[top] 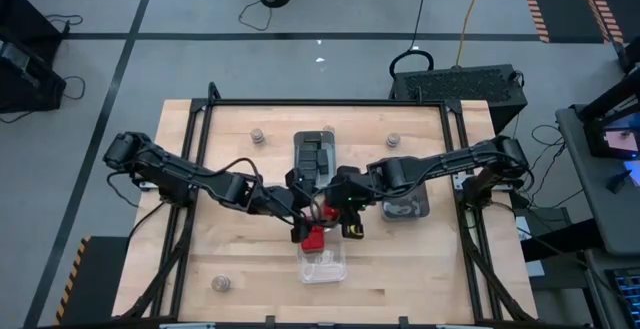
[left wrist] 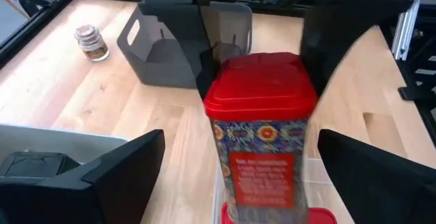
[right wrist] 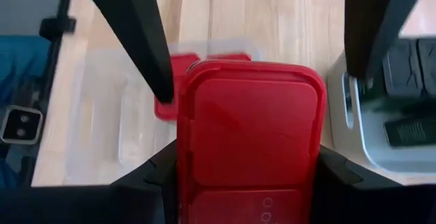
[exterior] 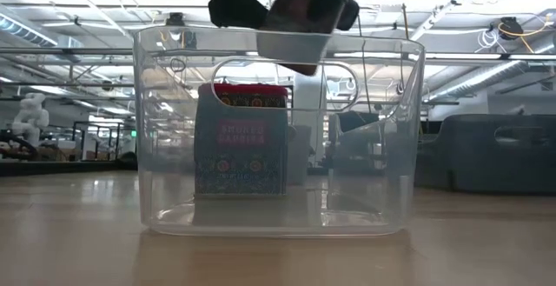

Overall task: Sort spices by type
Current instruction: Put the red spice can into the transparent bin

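Note:
A red-lidded spice block with a patterned label hangs over the clear tray. My right gripper is shut on it. It also shows in the high view and in the low view, above the tray's rim. A second red block stands on its base inside the clear tray. My left gripper is open. Its fingers stand on either side of the held block without touching it. Dark blocks lie in the smoky tray. My right gripper pinches the red block between its two fingers, on the two opposite sides of its red lid end. The fingers come slanting down from above. The block hangs upright, lid up, lifted clear above the clear tray.
A grey tray stands at the right of the grippers. Small round jars stand loose on the table at the far left, the far right and the near left. Bare wood lies along the near edge.

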{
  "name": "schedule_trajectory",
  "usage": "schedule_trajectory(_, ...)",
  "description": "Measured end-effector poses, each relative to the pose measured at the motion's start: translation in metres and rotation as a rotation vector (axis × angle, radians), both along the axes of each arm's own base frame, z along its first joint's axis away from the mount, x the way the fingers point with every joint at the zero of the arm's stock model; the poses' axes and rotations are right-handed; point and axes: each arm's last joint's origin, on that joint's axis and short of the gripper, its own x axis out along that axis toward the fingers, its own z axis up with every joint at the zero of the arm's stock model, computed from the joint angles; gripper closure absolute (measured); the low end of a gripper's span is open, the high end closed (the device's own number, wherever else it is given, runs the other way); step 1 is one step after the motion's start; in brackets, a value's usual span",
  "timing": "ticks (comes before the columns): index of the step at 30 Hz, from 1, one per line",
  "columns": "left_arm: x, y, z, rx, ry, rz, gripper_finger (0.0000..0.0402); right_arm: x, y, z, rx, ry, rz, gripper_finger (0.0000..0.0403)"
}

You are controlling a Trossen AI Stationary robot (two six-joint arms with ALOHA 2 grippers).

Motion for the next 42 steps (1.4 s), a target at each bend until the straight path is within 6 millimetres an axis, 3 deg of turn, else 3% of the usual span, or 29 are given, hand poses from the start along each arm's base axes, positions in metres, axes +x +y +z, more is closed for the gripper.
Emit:
schedule_trajectory(4, 0.001, 0.000, 0.001, -0.008, -0.015, -0.004, 0.0008, 0.002, 0.001, 0.001, 0.011, -0.025, 0.005, 0.0213)
schedule_trajectory(13, 0.002, -0.003, 0.003, -0.059, -0.033, -0.062, 0.0008, 0.011, 0.003, -0.015, 0.020, 0.018, 0.015, 0.0213)
schedule_trajectory(27, 0.001, -0.002, 0.002, -0.057, -0.015, -0.061, 0.0059, 0.016, 0.004, -0.012, 0.045, -0.033, 0.036, 0.0213)
schedule_trajectory(42, 0.002, 0.003, 0.000, -0.196, 0.015, -0.066, 0.0070, 0.017, 0.010, -0.011, 0.017, -0.069, 0.096, 0.0213)
